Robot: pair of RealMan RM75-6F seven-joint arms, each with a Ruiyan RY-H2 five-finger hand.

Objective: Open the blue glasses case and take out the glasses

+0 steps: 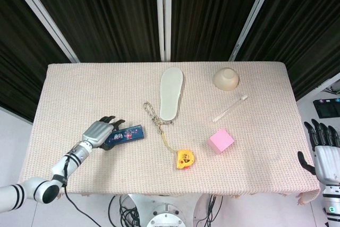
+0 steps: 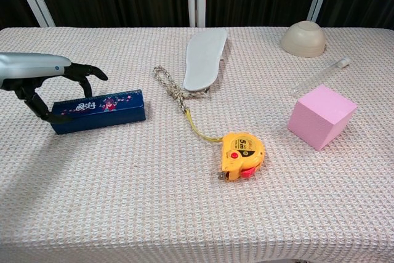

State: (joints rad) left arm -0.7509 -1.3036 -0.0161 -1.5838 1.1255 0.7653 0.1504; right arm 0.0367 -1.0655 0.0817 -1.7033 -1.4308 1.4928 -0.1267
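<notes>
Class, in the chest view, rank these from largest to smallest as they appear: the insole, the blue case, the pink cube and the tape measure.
1. Blue case.
2. Pink cube.
3. Insole.
4. Tape measure, though it is nearest the camera.

Bright, even overhead light, both views sharp, with only soft faint shadows on the tablecloth (image 2: 184, 214).

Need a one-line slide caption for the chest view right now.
Left hand poised over the end of the closed blue glasses case, with tape measure and pink cube nearby.
</notes>
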